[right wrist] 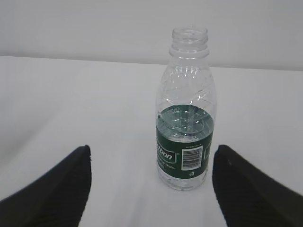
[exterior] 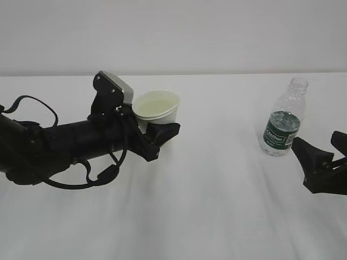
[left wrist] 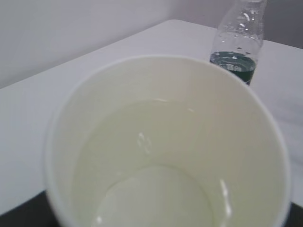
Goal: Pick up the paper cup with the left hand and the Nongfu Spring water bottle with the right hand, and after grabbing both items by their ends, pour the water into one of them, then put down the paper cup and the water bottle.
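My left gripper (exterior: 158,129) is shut on the paper cup (exterior: 157,108), holding it low on its wall, tipped toward the camera. In the left wrist view the paper cup (left wrist: 165,142) fills the frame, with clear water (left wrist: 156,194) pooled in its cream inside. The uncapped Nongfu Spring water bottle (exterior: 284,119) stands upright on the table at the right, water (right wrist: 185,124) reaching its green label. My right gripper (right wrist: 152,156) is open just short of the bottle (right wrist: 185,118), touching nothing. In the exterior view the right gripper (exterior: 320,142) sits at the right edge.
A white cloth covers the table (exterior: 217,206), and a pale wall rises behind its far edge. The left arm's black cables (exterior: 81,173) loop low over the cloth. A wide gap of cloth separates cup and bottle.
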Robot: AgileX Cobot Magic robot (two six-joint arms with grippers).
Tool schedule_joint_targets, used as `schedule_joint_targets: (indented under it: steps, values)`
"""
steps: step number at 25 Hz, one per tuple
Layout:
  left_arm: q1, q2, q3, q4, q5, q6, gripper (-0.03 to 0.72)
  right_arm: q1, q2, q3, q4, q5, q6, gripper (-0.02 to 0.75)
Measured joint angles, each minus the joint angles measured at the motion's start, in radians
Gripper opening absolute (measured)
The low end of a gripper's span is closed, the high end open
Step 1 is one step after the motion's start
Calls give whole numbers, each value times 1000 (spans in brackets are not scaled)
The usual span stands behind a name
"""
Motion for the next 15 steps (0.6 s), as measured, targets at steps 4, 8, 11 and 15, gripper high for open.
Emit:
schedule_joint_targets:
  steps: [4,8,11,15]
  values:
    - [46,0,0,0,0,0,471,0,0,0,-2,0,0,594]
    - [88,0,0,-1,0,0,471,0,0,0,-2,0,0,594]
    - [115,0,0,-5,0,0,471,0,0,0,-2,0,0,594]
    - [151,0,0,-17,0,0,471,0,0,0,-2,0,0,594]
